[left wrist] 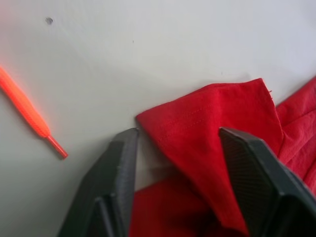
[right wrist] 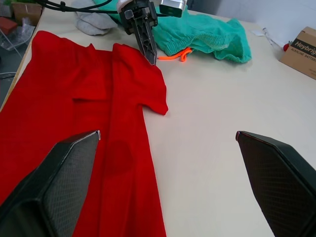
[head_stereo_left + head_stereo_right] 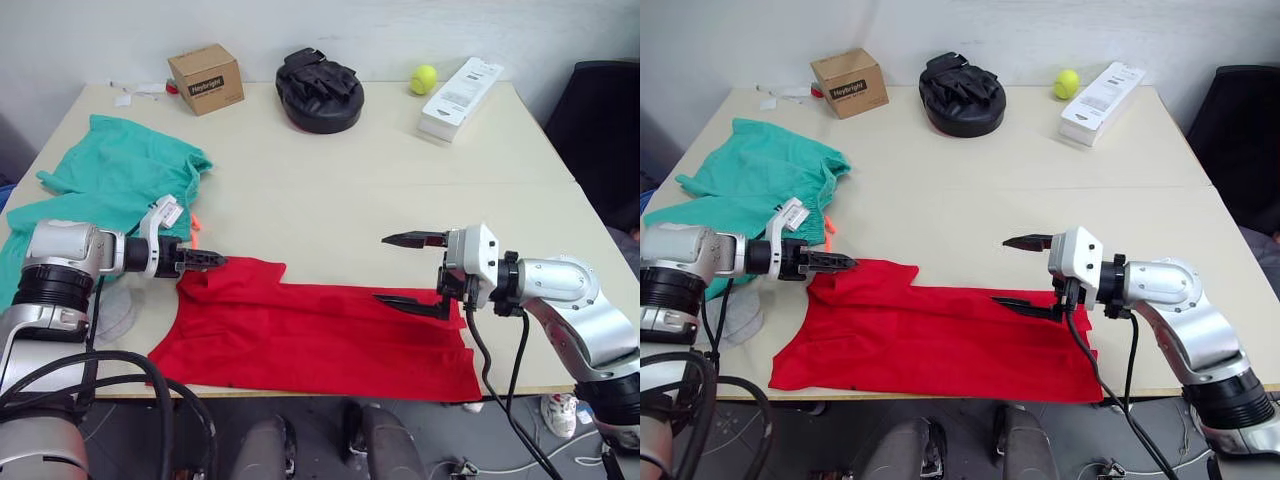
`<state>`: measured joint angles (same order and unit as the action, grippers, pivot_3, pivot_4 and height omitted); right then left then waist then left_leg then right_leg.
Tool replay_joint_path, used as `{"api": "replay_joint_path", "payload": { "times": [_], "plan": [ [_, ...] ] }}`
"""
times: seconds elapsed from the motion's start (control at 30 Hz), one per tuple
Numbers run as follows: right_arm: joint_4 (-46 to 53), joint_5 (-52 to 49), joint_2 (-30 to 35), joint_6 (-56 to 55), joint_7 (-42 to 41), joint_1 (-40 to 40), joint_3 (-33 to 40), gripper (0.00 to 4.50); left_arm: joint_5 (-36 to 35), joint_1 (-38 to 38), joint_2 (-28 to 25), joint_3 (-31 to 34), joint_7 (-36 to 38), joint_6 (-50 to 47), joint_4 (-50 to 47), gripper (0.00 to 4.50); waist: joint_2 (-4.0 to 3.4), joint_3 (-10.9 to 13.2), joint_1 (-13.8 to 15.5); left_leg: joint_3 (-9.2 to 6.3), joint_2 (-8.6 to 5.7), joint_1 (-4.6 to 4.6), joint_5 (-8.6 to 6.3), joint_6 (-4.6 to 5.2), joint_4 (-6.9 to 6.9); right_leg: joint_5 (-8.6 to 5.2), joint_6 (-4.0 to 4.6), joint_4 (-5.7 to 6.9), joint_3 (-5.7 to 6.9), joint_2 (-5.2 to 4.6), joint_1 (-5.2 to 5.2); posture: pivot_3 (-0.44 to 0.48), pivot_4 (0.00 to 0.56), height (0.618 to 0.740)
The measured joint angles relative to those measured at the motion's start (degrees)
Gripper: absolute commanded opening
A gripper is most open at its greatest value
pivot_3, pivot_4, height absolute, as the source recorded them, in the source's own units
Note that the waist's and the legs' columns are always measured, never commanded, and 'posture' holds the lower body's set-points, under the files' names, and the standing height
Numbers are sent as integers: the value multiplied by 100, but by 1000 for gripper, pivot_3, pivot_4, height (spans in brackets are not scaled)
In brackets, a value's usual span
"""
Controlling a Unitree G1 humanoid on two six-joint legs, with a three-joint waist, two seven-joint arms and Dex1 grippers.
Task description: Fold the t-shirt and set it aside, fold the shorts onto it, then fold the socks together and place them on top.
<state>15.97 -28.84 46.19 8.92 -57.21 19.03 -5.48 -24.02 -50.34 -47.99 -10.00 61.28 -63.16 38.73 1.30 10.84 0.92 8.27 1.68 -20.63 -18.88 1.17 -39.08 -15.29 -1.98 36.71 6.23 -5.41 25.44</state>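
Note:
The red t-shirt (image 3: 320,340) lies spread lengthwise along the table's front edge, its left end bunched into a raised fold (image 1: 212,118). My left gripper (image 3: 218,261) is low at that fold, open, with its fingers (image 1: 123,163) on either side of the red cloth. Wide open, my right gripper (image 3: 410,270) hovers over the shirt's right part with nothing between its fingers. The teal-green shorts (image 3: 110,180) lie crumpled at the table's left, orange drawstring (image 1: 29,113) trailing toward the shirt. The grey socks (image 3: 735,315) lie partly hidden under my left arm.
Along the far edge stand a cardboard box (image 3: 205,78), a black padded mitt (image 3: 320,90), a yellow-green ball (image 3: 423,79) and a long white box (image 3: 460,97). A dark chair (image 3: 600,130) stands off the table's right side. Bare tabletop (image 3: 350,190) lies between shirt and far objects.

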Motion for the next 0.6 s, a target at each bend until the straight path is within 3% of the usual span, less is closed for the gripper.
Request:
{"api": "replay_joint_path", "payload": {
  "times": [0.13, 0.17, 0.3, 0.4, 0.6],
  "plan": [
    [4, 132, -11, -6, -3, -89, 73, 4500, 12, 96, 103, -1, 306, 3, -4, 158, 11, 7, -7, -2, 2, -6, 0, 0, -1, 0, 0, -3, 3, 1, 3, 0, 150, 740],
    [4, 157, -16, -6, -3, -118, 99, 4500, -2, 136, 107, 20, 365, 15, -32, 73, 14, 8, -12, -3, 2, -7, 0, 0, -1, 0, 0, -4, 4, 1, 3, 0, 150, 740],
    [11, 231, -58, -5, -25, -213, 136, 4500, -228, 341, 9, 231, 864, 181, -734, 73, 24, 14, -49, -7, 4, -15, 0, 0, -1, 0, 0, -6, 7, 1, 7, 0, 150, 740],
    [21, 304, -64, -18, -85, -323, 163, 4500, -480, 727, -469, 243, 1541, 262, -1702, 73, 23, 14, -118, -9, 6, -18, -1, -3, 0, 0, 0, -13, 7, 2, 9, 0, 150, 740],
    [23, 496, -59, -137, -238, -524, 195, 4500, -493, 2631, -1590, 463, 2468, 1729, -3817, 73, 22, 14, -238, -11, 10, -12, -4, -8, 7, -6, 9, -16, 6, 1, 10, 0, 150, 740]
  ]
}}
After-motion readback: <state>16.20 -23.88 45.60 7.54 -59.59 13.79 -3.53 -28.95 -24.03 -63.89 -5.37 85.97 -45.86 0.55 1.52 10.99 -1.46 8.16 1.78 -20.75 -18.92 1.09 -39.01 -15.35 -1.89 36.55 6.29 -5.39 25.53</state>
